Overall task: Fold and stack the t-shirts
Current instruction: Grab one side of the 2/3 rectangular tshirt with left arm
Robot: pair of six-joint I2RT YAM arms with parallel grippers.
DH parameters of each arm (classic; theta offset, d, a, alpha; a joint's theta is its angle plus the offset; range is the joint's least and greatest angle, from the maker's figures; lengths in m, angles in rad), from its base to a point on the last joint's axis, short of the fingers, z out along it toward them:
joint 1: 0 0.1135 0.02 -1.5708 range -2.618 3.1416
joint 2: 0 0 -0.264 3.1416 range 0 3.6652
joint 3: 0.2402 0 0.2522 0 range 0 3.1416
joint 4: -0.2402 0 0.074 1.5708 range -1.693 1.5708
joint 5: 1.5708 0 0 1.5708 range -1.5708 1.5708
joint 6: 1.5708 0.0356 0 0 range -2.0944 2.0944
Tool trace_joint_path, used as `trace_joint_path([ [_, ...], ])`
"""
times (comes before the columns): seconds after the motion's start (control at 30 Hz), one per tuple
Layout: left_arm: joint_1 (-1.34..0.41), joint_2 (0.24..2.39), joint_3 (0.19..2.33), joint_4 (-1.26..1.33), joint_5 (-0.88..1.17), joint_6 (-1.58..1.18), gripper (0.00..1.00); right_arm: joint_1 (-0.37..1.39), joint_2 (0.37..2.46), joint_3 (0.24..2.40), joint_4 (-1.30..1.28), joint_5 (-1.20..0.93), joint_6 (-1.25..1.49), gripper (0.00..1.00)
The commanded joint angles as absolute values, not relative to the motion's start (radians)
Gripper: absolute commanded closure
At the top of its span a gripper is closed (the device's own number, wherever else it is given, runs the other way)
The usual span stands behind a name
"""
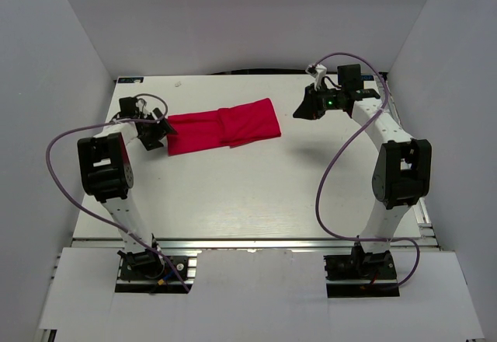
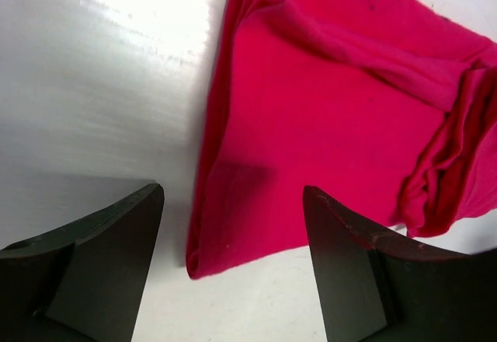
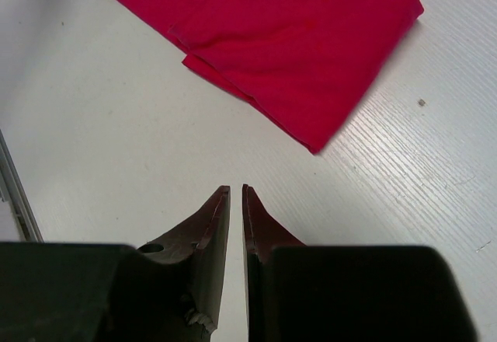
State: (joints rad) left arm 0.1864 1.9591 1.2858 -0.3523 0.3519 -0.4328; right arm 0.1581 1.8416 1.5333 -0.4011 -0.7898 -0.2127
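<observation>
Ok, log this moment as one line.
shirt: folded strip, flat on table | left gripper: open at one end of shirt, empty | right gripper: shut, empty, off the shirt

White arms (image 1: 130, 218), black joints (image 1: 105, 167), purple cables (image 1: 317, 200).

Garments: one red t-shirt (image 1: 224, 127)
Arms: two, the left arm (image 1: 105, 169) and the right arm (image 1: 400, 172)
Grippers: two, the left gripper (image 2: 233, 196) and the right gripper (image 3: 236, 191)
Fingers: two on each gripper, four in all
Cables: two purple cables (image 1: 50, 159), one on each arm
Tables: one white table (image 1: 233, 198)
Walls: three white walls (image 1: 46, 85)
</observation>
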Motion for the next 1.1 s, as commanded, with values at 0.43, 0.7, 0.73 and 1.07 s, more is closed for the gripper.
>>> trace_joint_path([
  [0.43,0.126,2.101,1.417,-0.390,0.338,-0.354,0.22,0.152,1.830,1.540,-0.374,-0.824,-0.180,0.82],
  [0.7,0.104,2.126,1.404,-0.388,0.367,-0.365,0.34,0.141,1.832,1.536,-0.373,-0.827,-0.175,0.82],
  [0.73,0.101,2.128,1.401,-0.387,0.377,-0.364,0.36,0.141,1.832,1.536,-0.371,-0.828,-0.173,0.82],
  [1.07,0.095,2.105,1.390,-0.365,0.379,-0.380,0.70,0.133,1.830,1.529,-0.367,-0.831,-0.166,0.82],
])
